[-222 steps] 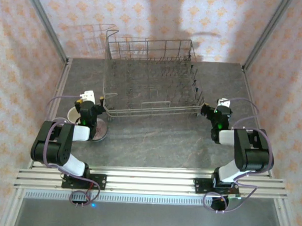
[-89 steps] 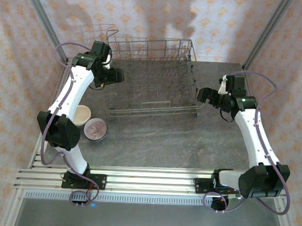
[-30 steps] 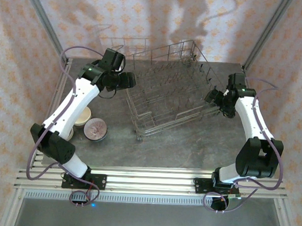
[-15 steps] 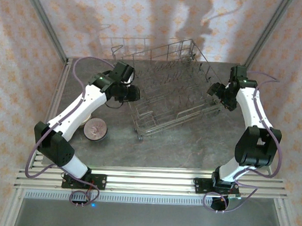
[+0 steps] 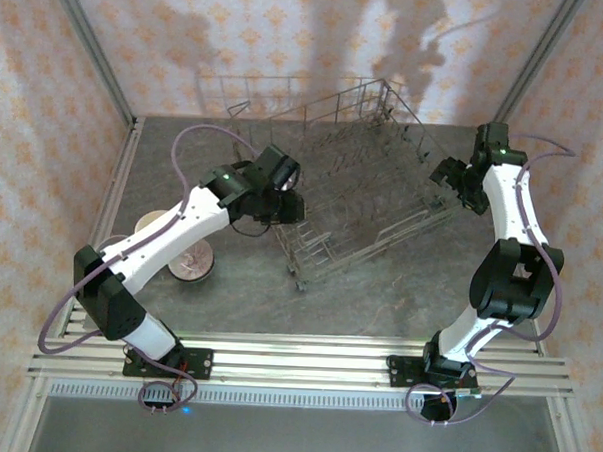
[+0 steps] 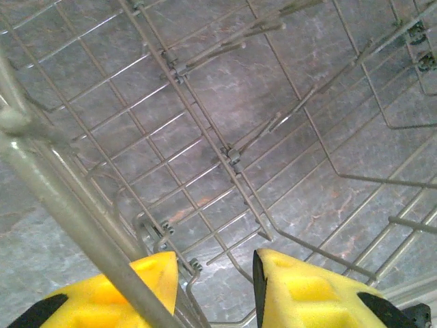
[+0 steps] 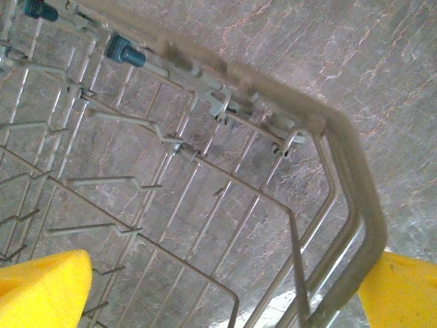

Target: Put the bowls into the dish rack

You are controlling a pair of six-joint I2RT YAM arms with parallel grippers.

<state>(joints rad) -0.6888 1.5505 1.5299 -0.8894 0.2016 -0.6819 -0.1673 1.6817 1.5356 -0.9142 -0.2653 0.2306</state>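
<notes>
The surface (image 5: pixel 379 289) is a grey slab with pale marbled veining. The dish rack (image 5: pixel 368 184) stands on it, turned askew to its edges, a small wheel (image 5: pixel 299 282) at the rack's near corner. Left of the rack and well apart from it sit a mauve-pink speckled bowl (image 5: pixel 194 265) and, farther from the rack, a cream bowl (image 5: pixel 149 222), both partly hidden.

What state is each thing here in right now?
Dish rack: upright, askew, no bowls inside.
Cream bowl: upright on the table, outside rack.
Pink bowl: upright on the table, outside rack.
Left gripper: half closed among rack wires, grip unclear.
Right gripper: open, astride the rack's corner rim.
</notes>
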